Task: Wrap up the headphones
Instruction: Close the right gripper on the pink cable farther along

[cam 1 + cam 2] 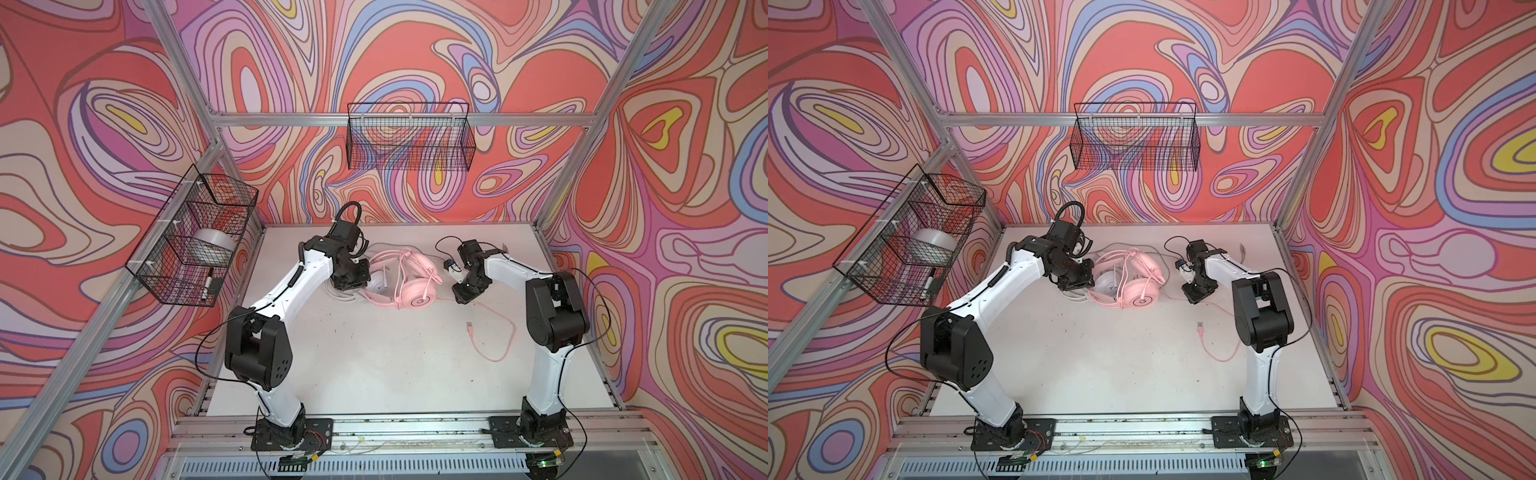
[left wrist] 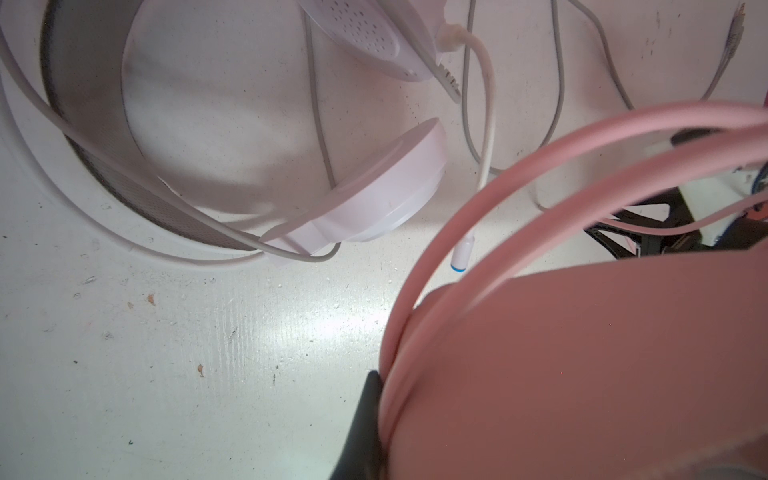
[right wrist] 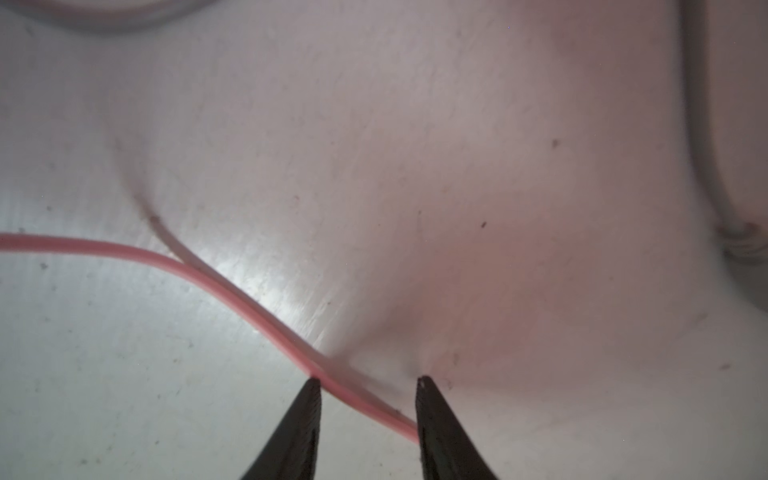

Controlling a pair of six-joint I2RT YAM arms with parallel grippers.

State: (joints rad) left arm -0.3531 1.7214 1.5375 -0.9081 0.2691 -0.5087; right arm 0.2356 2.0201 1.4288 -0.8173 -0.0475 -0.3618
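The pink headphones (image 1: 415,282) (image 1: 1140,286) lie at the middle back of the table, partly on top of the white headphones (image 1: 378,284) (image 2: 374,199). My left gripper (image 1: 353,286) is shut on the pink headphones; in the left wrist view one black finger (image 2: 368,399) presses against the pink band (image 2: 582,374), and the other finger is hidden behind it. My right gripper (image 1: 463,297) (image 3: 368,379) is down at the table just right of the headphones. Its jaws are open, with the pink cable (image 3: 208,274) running slantwise between them. That cable loops on the table to its plug (image 1: 469,326).
A black wire basket (image 1: 409,137) hangs on the back wall. Another basket (image 1: 191,237) on the left frame holds a tape roll and a marker. The white headphones' grey cable (image 2: 557,83) trails toward the back right of the table.
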